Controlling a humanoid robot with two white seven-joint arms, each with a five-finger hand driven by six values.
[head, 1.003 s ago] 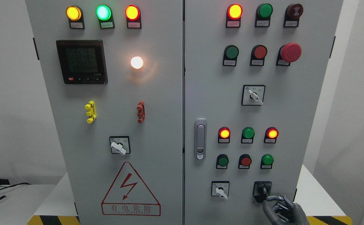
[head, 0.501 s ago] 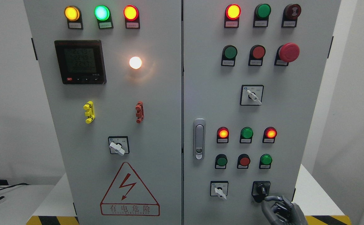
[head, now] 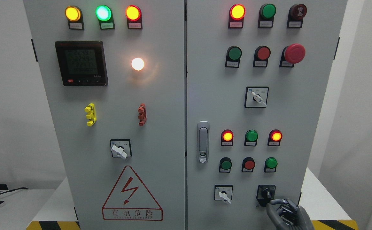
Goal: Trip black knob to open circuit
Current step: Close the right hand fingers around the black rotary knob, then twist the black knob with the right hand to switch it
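One dark grey robot hand (head: 286, 214) reaches the small black rotary knob (head: 267, 194) at the lower right corner of the tall grey metal control cabinet (head: 160, 105).

Coming in from the lower right, the right robot hand has its fingers curled, and one extended finger (head: 277, 201) touches the lower right side of the black knob on its square black plate; whether it truly grips the knob cannot be told. A white-handled selector switch (head: 223, 195) sits left of the knob on the same door, under a row of small green and red push buttons (head: 249, 164). The cabinet stands on a white bench (head: 320, 198) with yellow-and-black hazard striping (head: 331, 224) along its front edge.
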